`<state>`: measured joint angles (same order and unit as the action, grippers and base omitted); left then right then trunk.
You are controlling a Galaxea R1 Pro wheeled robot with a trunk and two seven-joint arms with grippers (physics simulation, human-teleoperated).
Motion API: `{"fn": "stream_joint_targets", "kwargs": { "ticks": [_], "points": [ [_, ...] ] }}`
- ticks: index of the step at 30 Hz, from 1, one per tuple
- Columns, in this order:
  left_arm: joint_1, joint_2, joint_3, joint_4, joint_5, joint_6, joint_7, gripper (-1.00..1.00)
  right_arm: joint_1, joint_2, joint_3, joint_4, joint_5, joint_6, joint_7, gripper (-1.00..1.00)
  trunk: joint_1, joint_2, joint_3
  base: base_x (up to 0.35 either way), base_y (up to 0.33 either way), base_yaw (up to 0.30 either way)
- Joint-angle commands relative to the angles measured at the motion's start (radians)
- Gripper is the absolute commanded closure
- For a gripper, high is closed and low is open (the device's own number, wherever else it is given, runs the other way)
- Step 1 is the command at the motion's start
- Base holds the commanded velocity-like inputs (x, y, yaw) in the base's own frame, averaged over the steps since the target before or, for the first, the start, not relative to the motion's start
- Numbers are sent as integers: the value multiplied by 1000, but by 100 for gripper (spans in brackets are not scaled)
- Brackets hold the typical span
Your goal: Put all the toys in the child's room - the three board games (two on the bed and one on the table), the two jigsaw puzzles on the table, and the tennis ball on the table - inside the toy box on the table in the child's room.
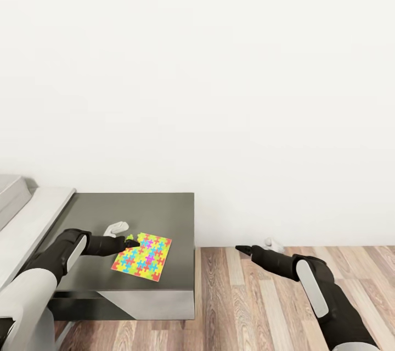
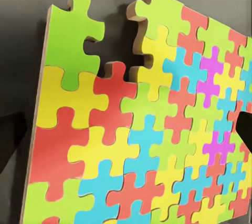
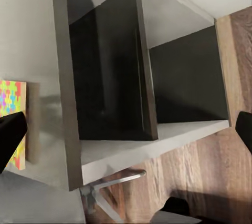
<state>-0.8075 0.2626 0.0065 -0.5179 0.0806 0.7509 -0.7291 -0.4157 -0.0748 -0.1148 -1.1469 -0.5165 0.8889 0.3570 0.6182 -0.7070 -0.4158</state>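
your left claw (image 1: 130,240), fingers spread, sits at the jigsaw puzzle (image 1: 142,256) edge on the table (image 1: 164,213); right claw (image 1: 244,250) apart, over floor (image 1: 247,307).

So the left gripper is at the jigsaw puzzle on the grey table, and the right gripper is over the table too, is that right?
Not quite. The left gripper is at the jigsaw puzzle on the grey table, but the right gripper is beyond the table's edge, above the wooden floor. The head view shows this.
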Motion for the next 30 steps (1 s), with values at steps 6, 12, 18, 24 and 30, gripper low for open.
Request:
{"fn": "stream_joint_targets", "kwargs": {
  "ticks": [6, 12, 18, 24, 30],
  "points": [
    [1, 0, -2, 6, 1, 10, 2, -100, -75, 1, -3, 156, 6, 55, 119, -100, 0, -1, -1, 0, -4, 0],
    [1, 0, -2, 6, 1, 10, 2, -100, -91, 27, -3, 189, 7, 54, 147, -100, 0, -1, -1, 0, 0, 0],
    [1, -1, -2, 6, 1, 11, 1, -100, -93, 63, -4, 198, 5, 70, 155, -100, 0, -1, -1, 0, -93, 0],
    [1, 0, -1, 6, 1, 11, 0, -100, -94, 68, -5, 199, 1, 117, 158, -100, 0, -1, -1, 0, -177, 0],
    [1, 0, 0, 6, 1, 12, -1, -100, -94, 70, -5, 199, 0, 124, 158, -100, 0, -1, -1, -16, -153, 0]
  ]
}}
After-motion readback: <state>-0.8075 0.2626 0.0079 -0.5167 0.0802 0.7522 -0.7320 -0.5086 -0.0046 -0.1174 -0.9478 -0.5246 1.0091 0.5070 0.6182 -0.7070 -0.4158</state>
